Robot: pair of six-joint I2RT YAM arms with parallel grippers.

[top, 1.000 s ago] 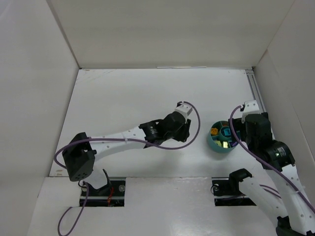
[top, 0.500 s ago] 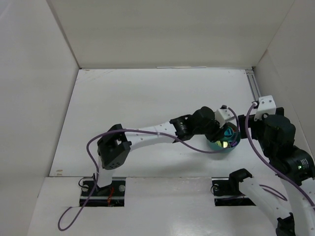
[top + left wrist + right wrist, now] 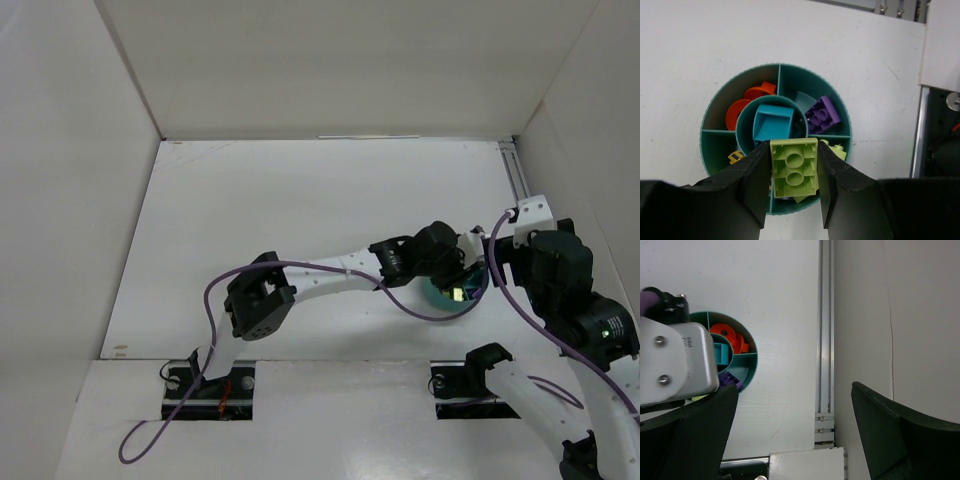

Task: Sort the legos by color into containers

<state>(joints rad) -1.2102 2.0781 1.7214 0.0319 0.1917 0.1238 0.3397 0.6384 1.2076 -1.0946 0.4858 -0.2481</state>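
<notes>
The round teal bowl [image 3: 841, 120] with wedge compartments lies on the table right of centre; it also shows in the top view [image 3: 450, 299] and the right wrist view [image 3: 747, 362]. It holds orange pieces [image 3: 742, 105], a purple brick [image 3: 822, 114], a teal brick [image 3: 772, 125] in the centre cup, a yellow piece [image 3: 736, 157] and lime green pieces [image 3: 837, 150]. My left gripper [image 3: 794, 170] is shut on a lime green brick [image 3: 794, 167], held above the bowl's near side. My right gripper [image 3: 792, 415] is open and empty, to the right of the bowl.
An aluminium rail [image 3: 825, 330] runs along the table's right edge beside the white side wall [image 3: 895, 315]. The left arm [image 3: 330, 275] stretches across the table to the bowl. White walls enclose the workspace.
My left arm has swung right from the table's middle to over the bowl. My right gripper has risen, still to the right of the bowl.
</notes>
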